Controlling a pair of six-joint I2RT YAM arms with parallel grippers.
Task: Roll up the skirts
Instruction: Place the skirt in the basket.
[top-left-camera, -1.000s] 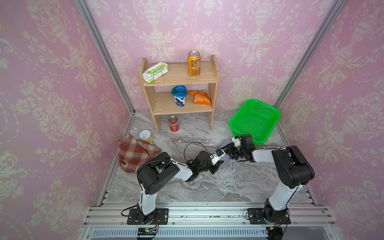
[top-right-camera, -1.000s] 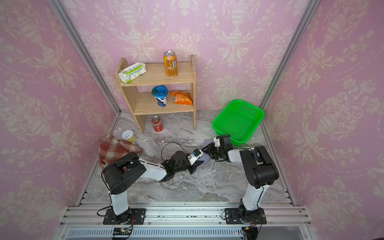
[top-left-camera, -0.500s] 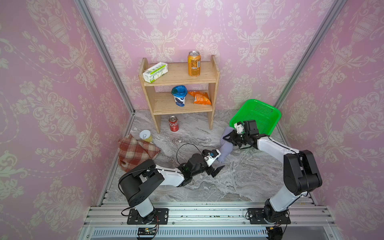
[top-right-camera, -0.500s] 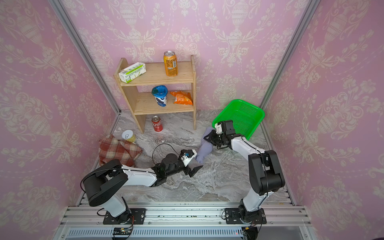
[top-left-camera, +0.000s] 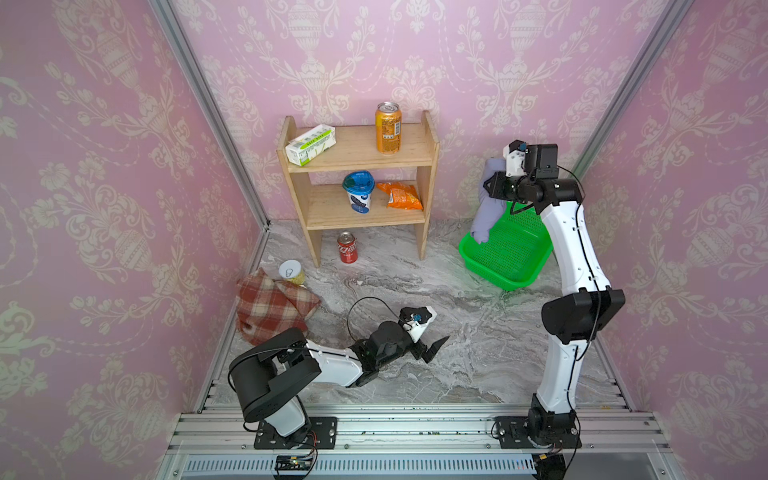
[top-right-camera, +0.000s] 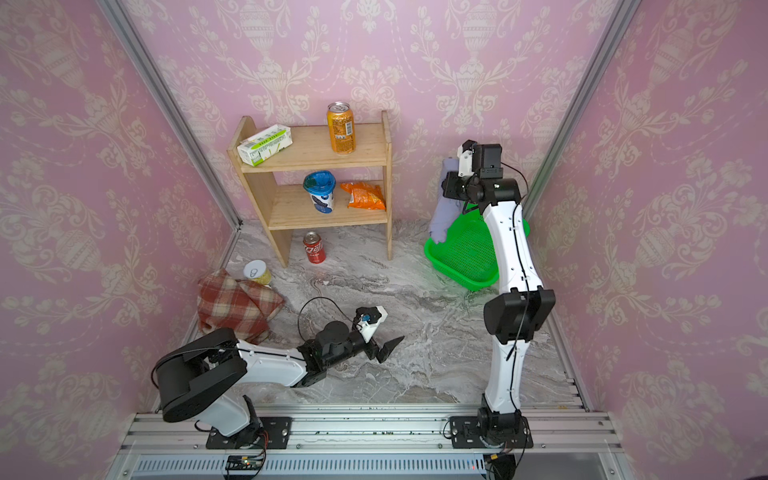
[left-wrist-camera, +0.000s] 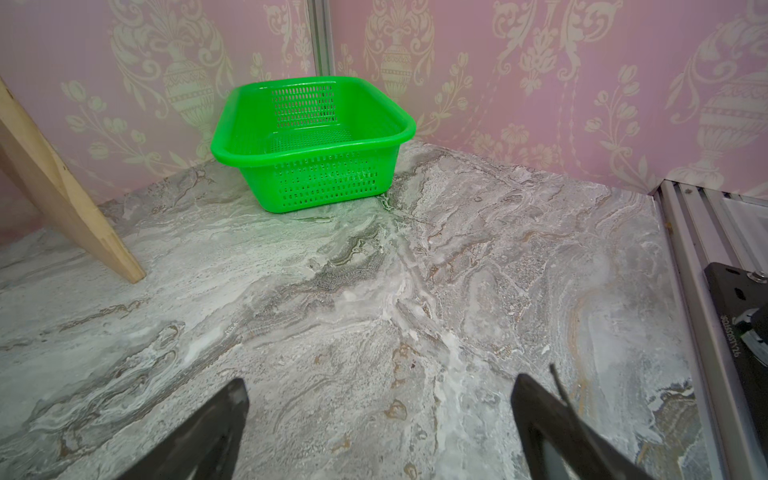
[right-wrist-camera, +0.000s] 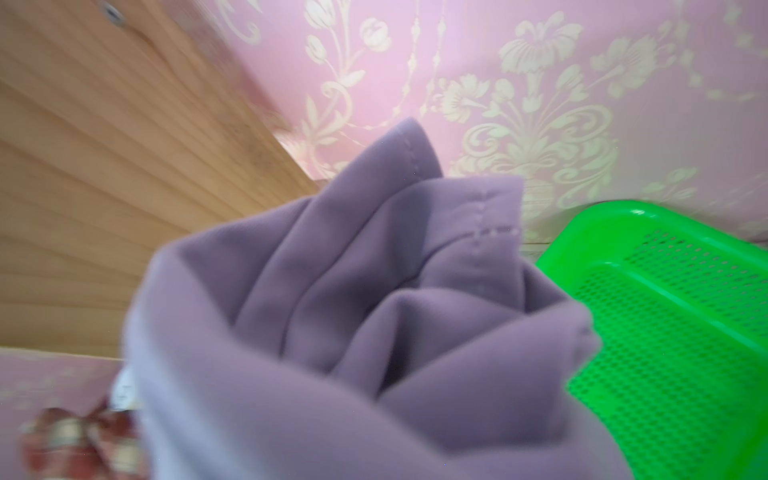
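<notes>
Grey marble tabletop (left-wrist-camera: 374, 291), pink damask walls (top-left-camera: 104, 166); left fingers (top-left-camera: 432, 349) spread, empty; right fingers (top-left-camera: 492, 188) clamp lavender skirt (right-wrist-camera: 374, 311).

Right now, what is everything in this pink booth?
table: 1, grey marble, under everything
shelf unit: 1, pale wood, back wall
carton: 1, white-green, top shelf
tall can: 1, orange, top shelf
cup: 1, white, blue lid, lower shelf
snack bag: 1, orange, lower shelf
small can: 1, red, table, under the shelf unit
basket: 1, green, table's far right corner
plaid skirt: 1, red-brown and cream, bunched on table, left side
tin: 1, yellow, beside the plaid skirt
lavender skirt: 1, lavender-grey, hanging from right gripper over basket's edge
left gripper: 1, black, open and empty, low over table
right gripper: 1, black, shut on lavender skirt
</notes>
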